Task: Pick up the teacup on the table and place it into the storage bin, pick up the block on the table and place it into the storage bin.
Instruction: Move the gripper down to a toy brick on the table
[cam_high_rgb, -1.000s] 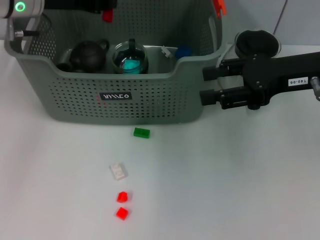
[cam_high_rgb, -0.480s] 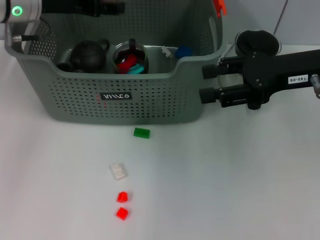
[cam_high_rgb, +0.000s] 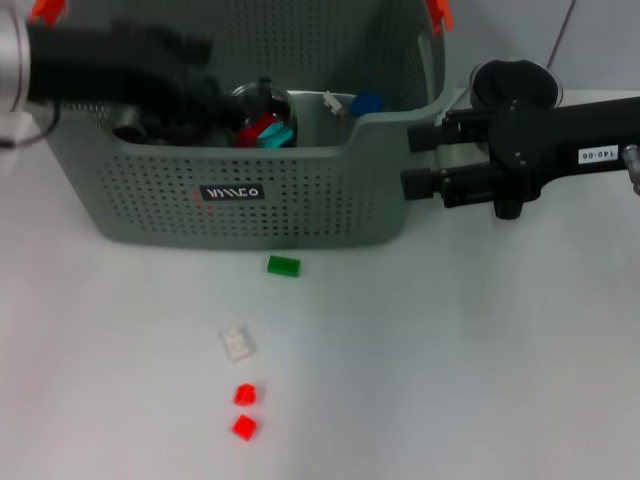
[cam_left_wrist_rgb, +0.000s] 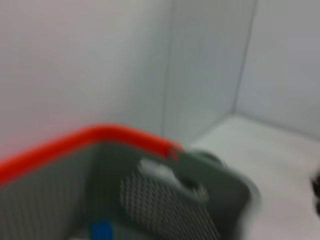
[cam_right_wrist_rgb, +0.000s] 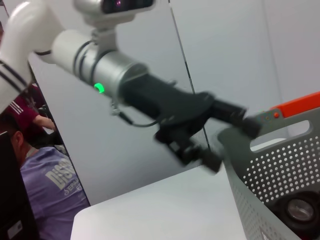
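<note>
The grey perforated storage bin (cam_high_rgb: 300, 200) stands at the back of the table. It holds a glass pitcher (cam_high_rgb: 262, 115) with red and cyan pieces in it. My left gripper (cam_high_rgb: 205, 92) is blurred over the bin's left half, and in the right wrist view its fingers (cam_right_wrist_rgb: 235, 117) look spread and empty beside the bin's rim (cam_right_wrist_rgb: 270, 170). My right gripper (cam_high_rgb: 420, 160) hangs open just off the bin's right wall. A green block (cam_high_rgb: 283, 265), a clear block (cam_high_rgb: 237, 343) and two red blocks (cam_high_rgb: 244, 410) lie on the table. I cannot pick out a teacup.
A black round object (cam_high_rgb: 515, 85) sits behind my right arm. A blue item (cam_high_rgb: 367, 103) lies in the bin's right corner. The bin's orange handle (cam_left_wrist_rgb: 100, 135) crosses the lower left of the left wrist view. A person in a purple shirt (cam_right_wrist_rgb: 35, 170) is beyond the table.
A red piece that hung at my left gripper now lies in the glass pitcher. My left arm has swung across the bin's left half. The right arm has barely moved.
</note>
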